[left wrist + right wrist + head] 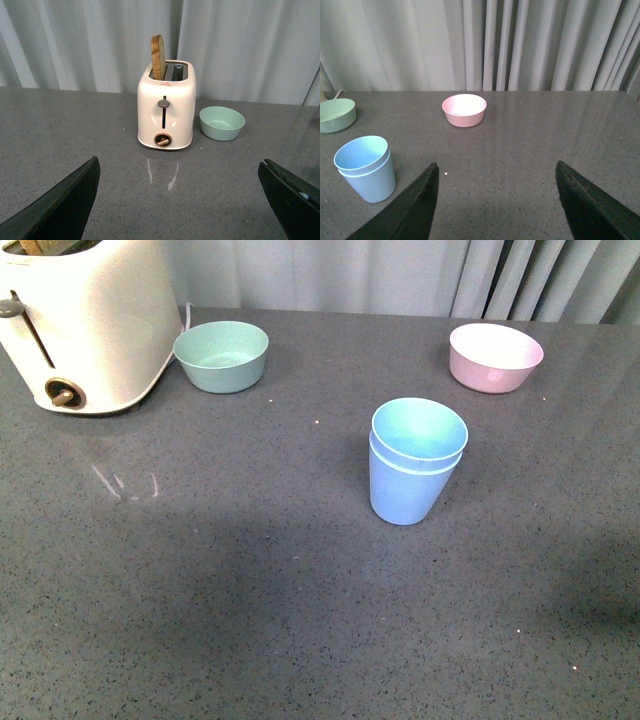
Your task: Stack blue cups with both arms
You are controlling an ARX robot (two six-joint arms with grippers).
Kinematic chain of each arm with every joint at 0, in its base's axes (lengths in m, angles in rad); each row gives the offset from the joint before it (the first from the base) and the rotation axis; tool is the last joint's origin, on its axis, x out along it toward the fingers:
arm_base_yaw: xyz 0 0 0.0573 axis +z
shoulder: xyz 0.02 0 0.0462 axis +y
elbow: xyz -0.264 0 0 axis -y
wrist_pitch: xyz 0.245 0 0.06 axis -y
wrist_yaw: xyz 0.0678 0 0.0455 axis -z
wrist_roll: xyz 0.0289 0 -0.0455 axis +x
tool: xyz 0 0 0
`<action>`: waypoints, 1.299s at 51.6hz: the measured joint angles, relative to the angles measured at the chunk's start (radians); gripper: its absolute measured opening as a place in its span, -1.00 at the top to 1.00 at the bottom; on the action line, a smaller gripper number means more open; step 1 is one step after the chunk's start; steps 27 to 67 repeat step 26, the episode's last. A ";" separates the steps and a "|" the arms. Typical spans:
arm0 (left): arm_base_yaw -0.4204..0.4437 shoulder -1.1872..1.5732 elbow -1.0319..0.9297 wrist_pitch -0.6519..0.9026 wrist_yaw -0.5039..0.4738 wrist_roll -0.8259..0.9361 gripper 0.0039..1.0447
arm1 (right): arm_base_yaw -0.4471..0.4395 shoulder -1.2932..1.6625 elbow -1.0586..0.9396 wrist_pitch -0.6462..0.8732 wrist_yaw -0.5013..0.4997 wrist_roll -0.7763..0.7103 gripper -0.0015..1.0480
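Observation:
The two blue cups (pixel 415 462) stand nested, one inside the other, upright on the grey table right of centre in the front view. They also show in the right wrist view (pixel 366 167). Neither arm shows in the front view. My left gripper (pixel 177 200) is open and empty above bare table, facing the toaster; the cups are out of its view. My right gripper (pixel 495 200) is open and empty, with the nested cups standing apart off one side of it.
A white toaster (pixel 85 325) with a slice of bread (pixel 158 57) stands at the back left. A mint-green bowl (pixel 221 355) sits beside it. A pink bowl (pixel 495 356) sits at the back right. Curtains hang behind the table.

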State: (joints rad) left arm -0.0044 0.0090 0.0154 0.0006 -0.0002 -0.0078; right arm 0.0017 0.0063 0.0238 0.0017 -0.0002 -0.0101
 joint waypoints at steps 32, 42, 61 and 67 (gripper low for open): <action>0.000 0.000 0.000 0.000 0.000 0.000 -0.84 | 0.000 0.000 0.000 0.000 0.000 0.002 -0.83; 0.000 0.000 0.000 0.000 0.000 0.000 -0.84 | 0.000 0.000 0.000 0.000 0.000 0.002 -0.83; 0.000 0.000 0.000 0.000 0.000 0.000 -0.84 | 0.000 0.000 0.000 0.000 0.000 0.002 -0.83; 0.000 0.000 0.000 0.000 0.000 0.000 -0.84 | 0.000 0.000 0.000 0.000 0.000 0.002 -0.83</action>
